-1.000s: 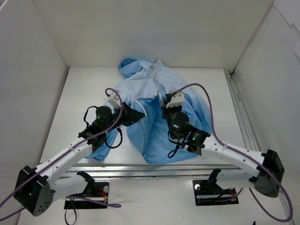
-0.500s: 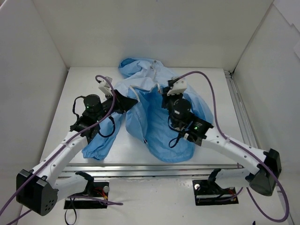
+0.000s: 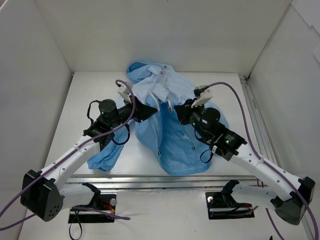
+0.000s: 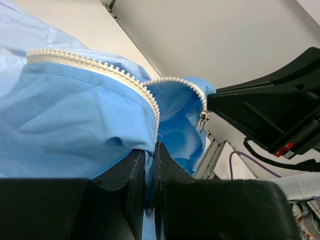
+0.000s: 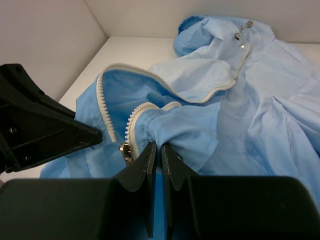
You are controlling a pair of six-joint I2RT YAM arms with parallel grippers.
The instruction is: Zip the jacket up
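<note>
Fabric is pinched in both your grippers. The left gripper [image 4: 150,152] is closed down on a fold of the jacket [image 3: 172,142], just under the white zipper teeth [image 4: 100,69]. The right gripper [image 5: 155,150] is clamped on another fold, right beside the metal slider [image 5: 126,150]. They face each other, near but apart. The rest of the jacket lies crumpled on the white table [image 3: 70,115].

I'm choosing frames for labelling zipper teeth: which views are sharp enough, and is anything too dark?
Left wrist: zipper teeth on the jacket crisp, left gripper an underexposed black mass. Right wrist: teeth and slider sharp, right gripper equally dark. Top external: even light, soft shadows, teeth too small to resolve.
</note>
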